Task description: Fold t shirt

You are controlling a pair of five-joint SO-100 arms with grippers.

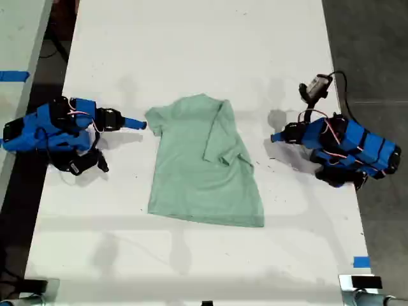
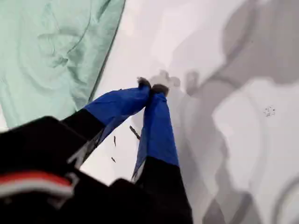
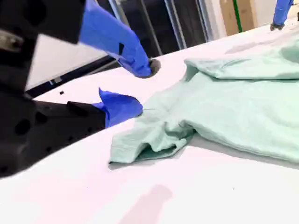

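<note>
Ext view: t shirt (image 1: pixel 203 167) lies flat mid tabletop (image 1: pixel 191 44), one sleeve already folded in over the body on the ext view's right; the other sleeve sticks out toward the ext view's left. So fold is partly done, second sleeve pending.

First wrist view: first end effector (image 2: pixel 152 88) tips together, nothing between them, over bare tabletop just beside the shirt edge (image 2: pixel 56 51). Matches the arm at ext view's right.

Second wrist view: second end effector (image 3: pixel 142 88) jaws apart, empty, right at the sleeve (image 3: pixel 145 142), lower tip clear above cloth. Next move, I'd say: close on that sleeve w/ care to pinch one layer, lift, carry inward.
</note>
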